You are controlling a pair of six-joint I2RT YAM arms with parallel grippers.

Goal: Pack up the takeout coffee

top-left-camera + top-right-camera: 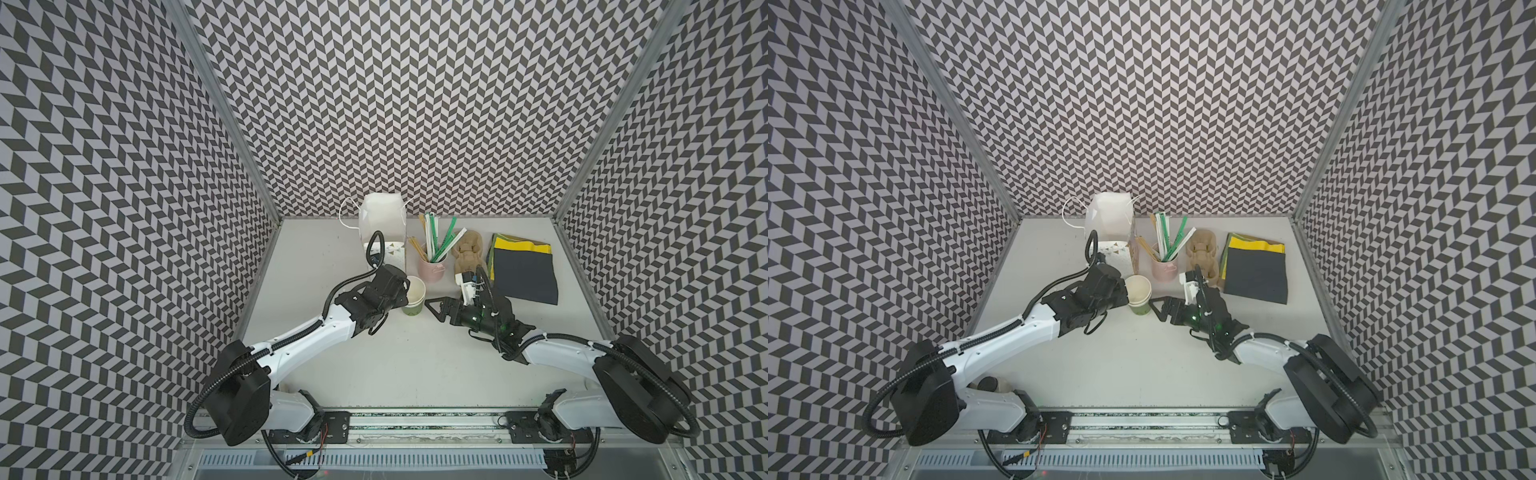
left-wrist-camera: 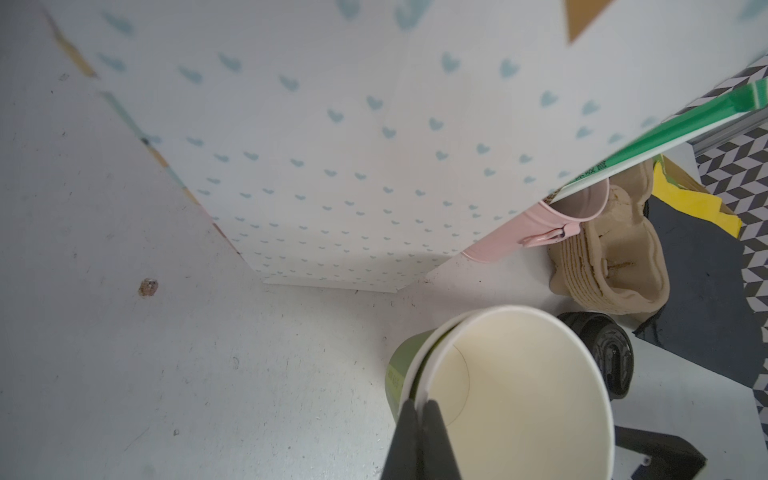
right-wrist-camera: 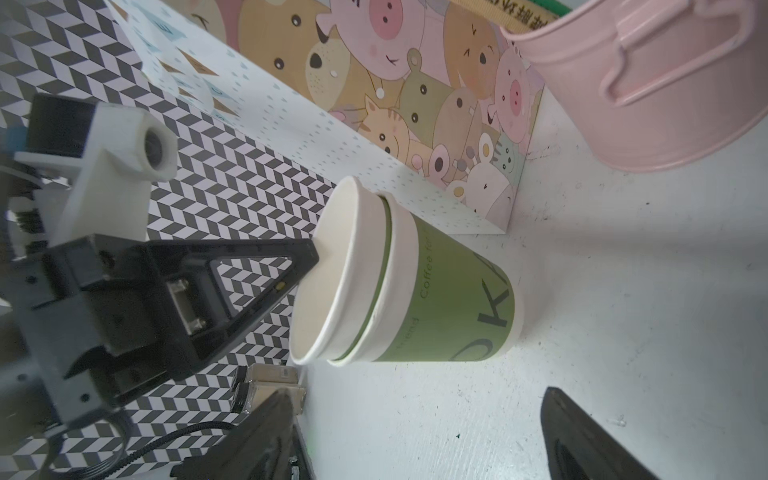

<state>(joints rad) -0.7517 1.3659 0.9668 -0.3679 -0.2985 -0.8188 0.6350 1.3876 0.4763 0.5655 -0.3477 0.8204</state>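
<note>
Green paper cups (image 3: pixel 436 291) stood nested on the worktop (image 1: pixel 415 365) just before the cartoon-printed bag (image 3: pixel 415 95). The left gripper (image 2: pixel 422 409) pinched the upper cup's rim (image 2: pixel 419 399); the right gripper (image 3: pixel 415 432) waited nearby, fingers spread, holding nothing.

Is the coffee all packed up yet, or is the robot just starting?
Just starting. Nothing looks packed yet. Two green cups sit nested together on the table, with no lid on. The left gripper is pinching the rim of the inner cup, and the right gripper waits open beside them. Still left: separating the cups, fitting a lid and putting the coffee in the bag.
</note>
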